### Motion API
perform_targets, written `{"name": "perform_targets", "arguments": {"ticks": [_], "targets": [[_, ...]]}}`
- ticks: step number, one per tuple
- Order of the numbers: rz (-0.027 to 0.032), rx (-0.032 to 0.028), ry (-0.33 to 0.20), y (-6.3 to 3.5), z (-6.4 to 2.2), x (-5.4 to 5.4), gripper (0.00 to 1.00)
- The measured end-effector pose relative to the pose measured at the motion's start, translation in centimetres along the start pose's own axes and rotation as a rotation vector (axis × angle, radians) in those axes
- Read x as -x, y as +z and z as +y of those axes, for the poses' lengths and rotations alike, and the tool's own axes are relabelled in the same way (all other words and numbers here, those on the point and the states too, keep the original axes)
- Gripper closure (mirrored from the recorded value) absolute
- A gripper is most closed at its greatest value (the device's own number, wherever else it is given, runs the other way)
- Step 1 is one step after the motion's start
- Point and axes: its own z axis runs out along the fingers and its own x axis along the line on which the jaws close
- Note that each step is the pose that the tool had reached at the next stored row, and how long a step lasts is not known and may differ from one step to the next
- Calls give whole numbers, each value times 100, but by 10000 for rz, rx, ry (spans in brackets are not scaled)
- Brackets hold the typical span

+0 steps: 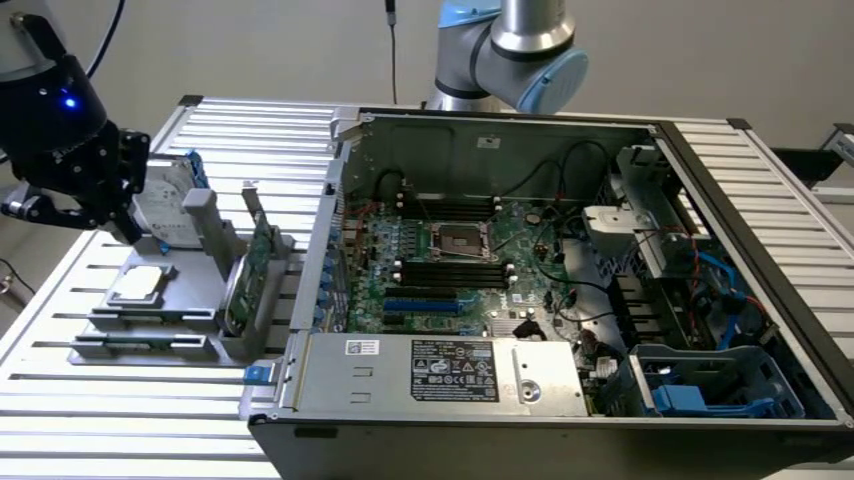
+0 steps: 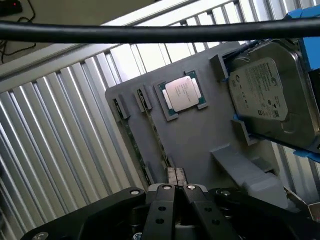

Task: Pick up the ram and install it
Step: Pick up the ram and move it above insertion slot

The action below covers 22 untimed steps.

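Note:
On the grey parts holder (image 2: pixel 200 135) two ram sticks stand edge-on in their slots, one (image 2: pixel 131 137) nearer the holder's edge and one (image 2: pixel 156 135) beside the processor chip. In the exterior view they are thin dark strips (image 1: pixel 144 316) at the holder's near end. My gripper (image 2: pixel 176 176) hangs above the holder, close to the end of the inner stick, its fingers pressed together with nothing between them. In the exterior view the gripper (image 1: pixel 118 222) is at the far left, over the holder's back end.
The holder also carries a processor chip (image 2: pixel 181 94), a silver hard drive (image 2: pixel 272 95) and a green expansion card (image 1: pixel 254 275). The open computer case (image 1: pixel 747 200) lies on the exterior view's right, with black memory slots (image 1: pixel 454 272) on its motherboard. A black cable (image 2: pixel 150 34) crosses the wrist view.

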Motion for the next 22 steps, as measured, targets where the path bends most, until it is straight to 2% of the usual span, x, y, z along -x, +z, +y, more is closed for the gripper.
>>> {"name": "perform_targets", "arguments": {"ticks": [13,16,20,22], "targets": [[-47,-31,-2371,12,0,0,89],[-18,-40,-2574,11,47,-17,89],[-20,-45,-2690,11,115,-43,88],[-22,-47,-2779,10,145,-60,77]]}}
